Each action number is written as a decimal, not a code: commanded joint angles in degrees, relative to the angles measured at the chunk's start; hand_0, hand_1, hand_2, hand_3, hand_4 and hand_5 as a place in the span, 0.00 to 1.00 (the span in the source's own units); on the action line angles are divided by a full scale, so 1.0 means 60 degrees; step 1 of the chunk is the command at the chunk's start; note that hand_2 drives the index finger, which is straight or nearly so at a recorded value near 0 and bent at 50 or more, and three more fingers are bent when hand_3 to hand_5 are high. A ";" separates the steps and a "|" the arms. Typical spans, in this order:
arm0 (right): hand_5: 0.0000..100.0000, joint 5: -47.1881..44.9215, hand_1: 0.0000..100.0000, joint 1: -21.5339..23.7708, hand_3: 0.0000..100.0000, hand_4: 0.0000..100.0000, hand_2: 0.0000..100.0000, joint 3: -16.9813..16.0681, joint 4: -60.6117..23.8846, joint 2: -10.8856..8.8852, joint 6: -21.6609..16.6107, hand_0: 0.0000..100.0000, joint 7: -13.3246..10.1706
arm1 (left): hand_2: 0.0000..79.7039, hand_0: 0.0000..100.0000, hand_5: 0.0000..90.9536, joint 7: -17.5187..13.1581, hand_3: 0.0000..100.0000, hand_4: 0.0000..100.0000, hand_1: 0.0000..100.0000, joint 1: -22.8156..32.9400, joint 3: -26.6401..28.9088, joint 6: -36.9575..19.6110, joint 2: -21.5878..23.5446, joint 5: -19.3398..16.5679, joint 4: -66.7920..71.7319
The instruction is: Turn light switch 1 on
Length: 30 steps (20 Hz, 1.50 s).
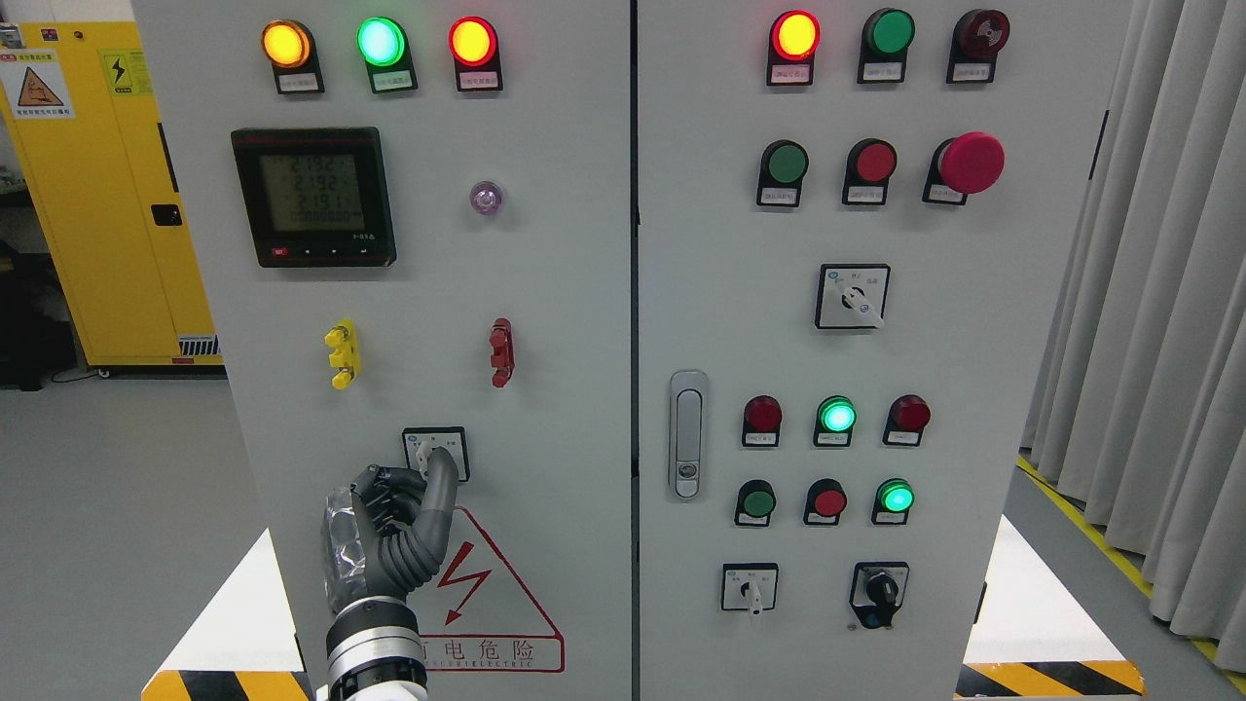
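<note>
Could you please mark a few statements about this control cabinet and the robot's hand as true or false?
1. The left hand reaches the small rotary switch on the left door. True.
2. The three lamps at the top of the left door are all dark. False: the amber lamp, green lamp and red lamp are lit.
3. The meter screen shows digits. True.
4. The big red mushroom button is on the left door. False: it is on the right door.
5. The right hand is pressing a button. False: it is out of view.
</note>
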 commanded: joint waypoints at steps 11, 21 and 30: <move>0.00 -0.0278 0.50 0.0000 0.00 0.00 0.04 0.0000 0.0000 0.0000 0.0008 0.00 0.0007 | 0.81 0.74 0.93 -0.0014 0.95 0.89 0.51 -0.0017 -0.0014 -0.0034 0.0000 0.0041 0.0025; 0.00 -0.0278 0.50 0.0000 0.00 0.00 0.04 0.0000 0.0000 0.0000 0.0008 0.00 0.0007 | 0.81 0.74 0.93 -0.0014 0.95 0.89 0.49 -0.0046 -0.0058 -0.0064 0.0000 0.0070 0.0069; 0.00 -0.0278 0.50 0.0000 0.00 0.00 0.04 0.0000 0.0000 0.0000 0.0008 0.00 0.0007 | 0.80 0.76 0.93 -0.0014 0.94 0.89 0.47 -0.0046 -0.0043 -0.0064 0.0000 0.0055 0.0069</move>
